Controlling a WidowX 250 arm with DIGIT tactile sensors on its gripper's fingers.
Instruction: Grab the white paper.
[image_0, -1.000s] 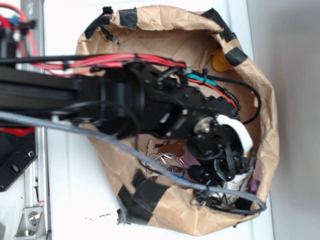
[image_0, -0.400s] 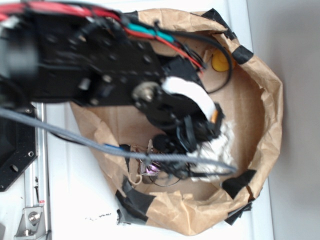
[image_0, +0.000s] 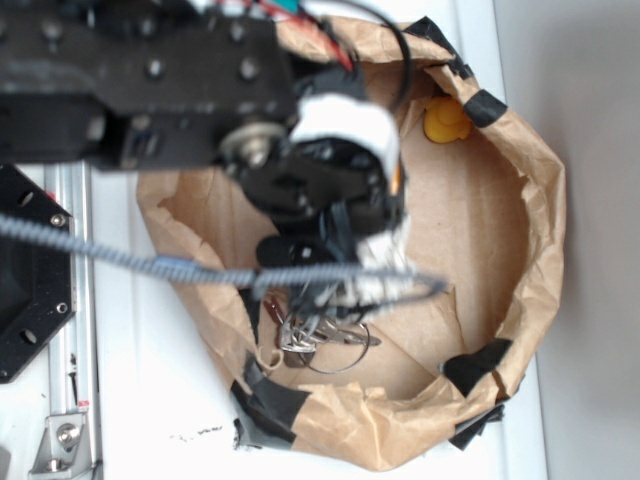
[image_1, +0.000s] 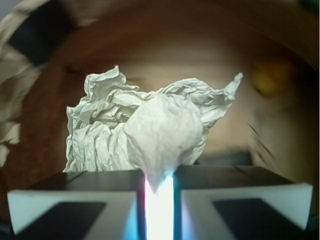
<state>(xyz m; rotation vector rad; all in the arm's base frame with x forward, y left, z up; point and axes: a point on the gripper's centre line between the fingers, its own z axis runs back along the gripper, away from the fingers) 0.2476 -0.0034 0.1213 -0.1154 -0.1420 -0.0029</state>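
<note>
Gripper (image_1: 159, 200) jaws pinching the white paper (image_1: 150, 132) by one tapered end; the crumpled wad fans out wide, crosswise, above the brown paper basket's (image_0: 540, 260) floor.

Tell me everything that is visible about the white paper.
The white paper is a crumpled, wrinkled wad that looks like thin tissue, with pointed corners sticking up at both sides. Its lower tip is pinched in the narrow gap between the gripper's two fingers. In the exterior view it shows only partly beneath the gripper, over the brown paper bin.
</note>
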